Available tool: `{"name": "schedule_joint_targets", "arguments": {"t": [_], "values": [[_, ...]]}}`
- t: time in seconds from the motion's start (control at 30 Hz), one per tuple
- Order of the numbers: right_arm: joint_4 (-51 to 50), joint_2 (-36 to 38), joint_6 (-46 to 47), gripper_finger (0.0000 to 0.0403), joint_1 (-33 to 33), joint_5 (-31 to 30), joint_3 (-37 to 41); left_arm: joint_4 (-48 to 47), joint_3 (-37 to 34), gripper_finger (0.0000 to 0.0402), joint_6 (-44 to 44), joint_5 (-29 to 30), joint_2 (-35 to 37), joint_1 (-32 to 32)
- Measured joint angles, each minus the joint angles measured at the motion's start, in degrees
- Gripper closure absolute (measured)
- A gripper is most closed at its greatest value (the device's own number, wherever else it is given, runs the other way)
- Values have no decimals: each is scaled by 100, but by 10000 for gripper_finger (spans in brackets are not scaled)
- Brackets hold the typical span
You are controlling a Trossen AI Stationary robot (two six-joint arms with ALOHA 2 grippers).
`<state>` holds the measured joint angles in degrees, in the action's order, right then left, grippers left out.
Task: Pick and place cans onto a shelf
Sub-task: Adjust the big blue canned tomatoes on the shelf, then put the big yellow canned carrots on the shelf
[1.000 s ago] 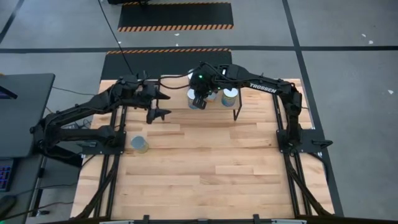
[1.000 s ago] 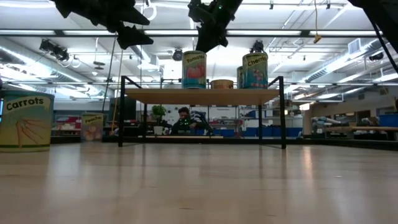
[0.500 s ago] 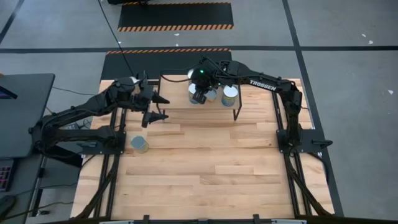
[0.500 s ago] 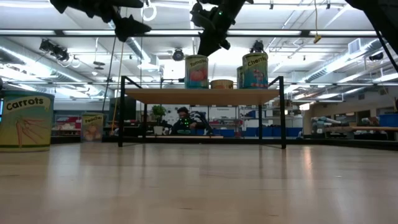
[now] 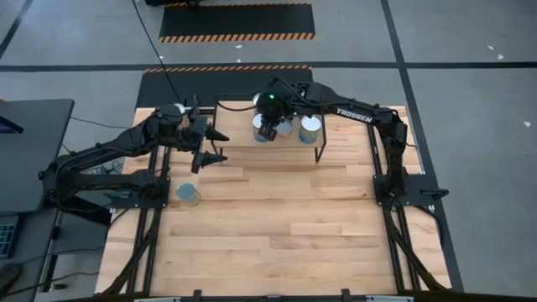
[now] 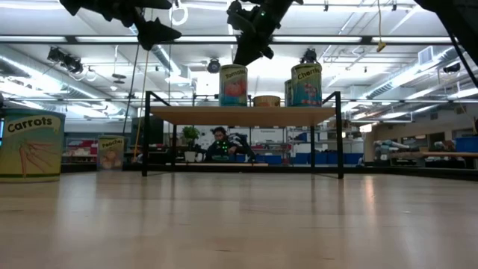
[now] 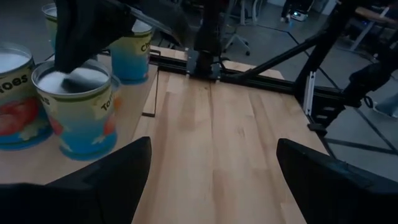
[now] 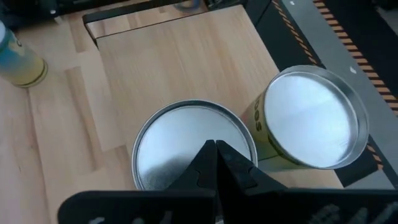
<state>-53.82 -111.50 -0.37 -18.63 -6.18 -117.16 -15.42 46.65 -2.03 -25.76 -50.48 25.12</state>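
The right gripper (image 5: 267, 132), fingers pressed shut and empty, hangs just above a silver-topped can (image 8: 189, 146) on the shelf (image 6: 243, 115) at the table's twelve o'clock; another can (image 8: 311, 118) stands just beside it. Over the last second the left gripper (image 5: 210, 146), jaws wide and empty, has barely moved. The carrots can (image 5: 189, 195) waits at eight o'clock.

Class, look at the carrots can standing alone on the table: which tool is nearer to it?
Left. The left tool, open, hangs just beyond the carrots can; the right tool, shut, is farther off, above the shelf.
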Motion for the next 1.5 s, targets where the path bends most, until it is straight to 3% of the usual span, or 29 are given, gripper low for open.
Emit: {"name": "schedule_joint_targets", "arguments": {"t": [0.1, 0.27, 0.37, 0.57, 0.73, 0.97, 1.23, 1.4, 1.5], "values": [[-73, 111, -55, 401, 72, -20, -192, -62, 27, 49, -341, 59, -1, 1], [-74, 686, -190, 398, 302, -53, -558, -1469, 746, 53, -478, 692, -2, -92], [-226, 1007, -276, 398, 505, -218, -551, -2292, 1125, 61, -629, 1145, -2, -328], [-610, 1614, -205, 397, 1002, -647, -391, -3411, 1320, 82, -1480, 1270, -4, -1022], [-905, 1985, 372, 397, 1447, -1154, 95, -4650, 1318, 91, -2293, 1472, -8, -1725], [-1068, 2404, 1305, 396, 2130, -1839, 1242, -5698, 1312, 90, -2437, 2934, -11, -2427], [-600, 2709, 2398, 396, 2708, -1997, 2789, -6153, 1290, 88, -2837, 3061, -37, -2503], [23, 2712, 2671, 396, 2969, -1970, 3573, -6177, 1285, 88, -3004, 2984, -453, -2498], [291, 2712, 2696, 396, 3057, -1973, 3867, -6214, 1283, 89, -3140, 3511, -830, -2491]]}}
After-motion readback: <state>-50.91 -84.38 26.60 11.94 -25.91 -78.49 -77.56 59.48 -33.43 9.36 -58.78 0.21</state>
